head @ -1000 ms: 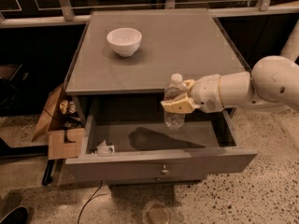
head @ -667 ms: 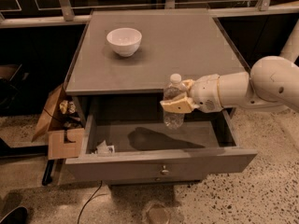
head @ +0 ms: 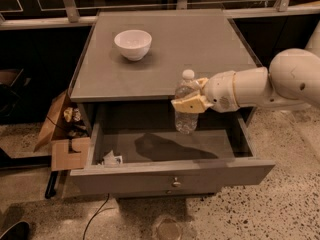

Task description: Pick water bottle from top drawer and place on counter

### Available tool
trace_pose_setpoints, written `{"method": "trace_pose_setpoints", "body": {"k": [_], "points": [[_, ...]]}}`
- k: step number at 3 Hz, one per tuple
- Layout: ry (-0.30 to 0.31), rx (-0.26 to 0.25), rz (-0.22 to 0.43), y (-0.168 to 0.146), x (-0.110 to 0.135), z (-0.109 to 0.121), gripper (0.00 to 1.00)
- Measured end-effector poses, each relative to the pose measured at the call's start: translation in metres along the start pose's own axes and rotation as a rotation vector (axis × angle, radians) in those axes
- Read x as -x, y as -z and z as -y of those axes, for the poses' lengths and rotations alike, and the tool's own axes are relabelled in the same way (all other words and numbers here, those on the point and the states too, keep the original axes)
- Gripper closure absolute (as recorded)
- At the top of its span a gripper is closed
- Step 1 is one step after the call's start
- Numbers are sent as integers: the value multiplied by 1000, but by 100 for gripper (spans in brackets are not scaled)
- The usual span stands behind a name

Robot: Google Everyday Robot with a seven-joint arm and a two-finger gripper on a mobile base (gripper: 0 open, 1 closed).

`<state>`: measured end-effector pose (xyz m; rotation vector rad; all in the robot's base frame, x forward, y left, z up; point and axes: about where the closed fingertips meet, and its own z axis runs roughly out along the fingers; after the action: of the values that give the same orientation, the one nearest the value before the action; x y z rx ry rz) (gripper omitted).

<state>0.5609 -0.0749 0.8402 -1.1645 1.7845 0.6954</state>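
Observation:
The water bottle (head: 186,104) is clear with a white cap and hangs upright in the air over the open top drawer (head: 170,171), its cap just above the counter's front edge. My gripper (head: 191,102) reaches in from the right on a white arm and is shut on the water bottle at mid-height with yellowish fingers. The counter (head: 200,49) is the flat grey cabinet top behind the bottle. The drawer is pulled out, with its small round knob (head: 176,183) at the front centre.
A white bowl (head: 133,44) stands on the counter's back left. A crumpled white scrap (head: 112,159) lies in the drawer's left front corner. An open cardboard box (head: 62,134) sits on the floor to the left. A round glass object (head: 167,228) lies on the floor in front.
The gripper has lifted the water bottle slightly higher; its cap now stands a little further above the counter's front edge.

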Motion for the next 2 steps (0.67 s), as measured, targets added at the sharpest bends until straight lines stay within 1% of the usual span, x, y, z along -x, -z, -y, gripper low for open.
{"method": "trace_pose_setpoints", "body": {"k": [1, 2], "points": [[-46, -30, -58, 25, 43, 20, 100], [-59, -73, -117, 50, 90, 49, 100]]}}
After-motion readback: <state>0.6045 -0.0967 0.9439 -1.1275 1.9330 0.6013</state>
